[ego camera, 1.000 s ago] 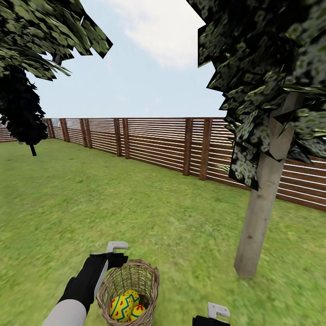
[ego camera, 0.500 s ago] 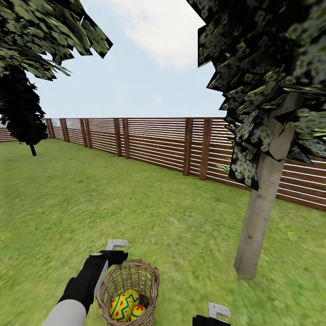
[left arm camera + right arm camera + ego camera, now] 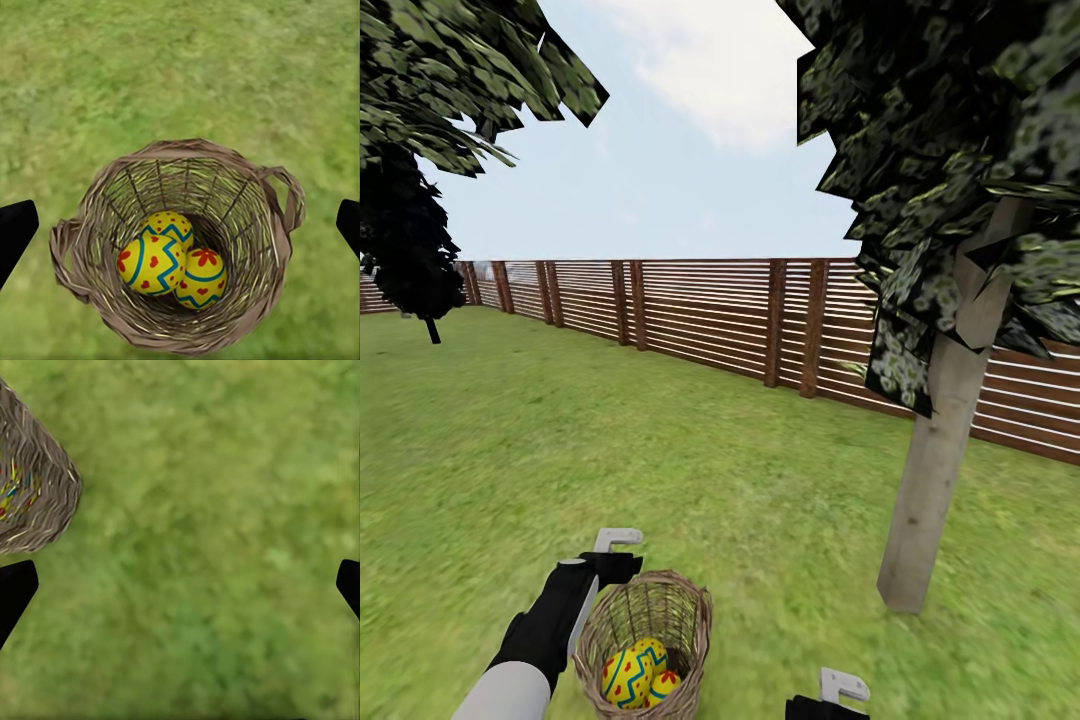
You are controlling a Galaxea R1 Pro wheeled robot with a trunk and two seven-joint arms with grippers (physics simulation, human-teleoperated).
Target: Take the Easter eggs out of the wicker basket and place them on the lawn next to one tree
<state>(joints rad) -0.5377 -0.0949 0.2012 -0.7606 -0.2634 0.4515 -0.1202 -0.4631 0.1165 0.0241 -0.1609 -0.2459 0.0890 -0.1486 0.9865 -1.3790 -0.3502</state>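
left hand (image 3: pixel 180 225) spread wide, hanging right over the wicker basket (image 3: pixel 90 217) | three Easter eggs (image 3: pixel 171 259) inside | right hand (image 3: pixel 180 585) spread too, just beside basket

Narrow black cypress-like tree (image 3: pixel 405 255) at far left, pale blue sky (image 3: pixel 660 190), white cloud (image 3: pixel 730 70)

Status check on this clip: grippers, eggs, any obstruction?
Left gripper open above wicker basket; right gripper open over lawn. Three Easter eggs in basket. Tree nearby, nothing blocking.
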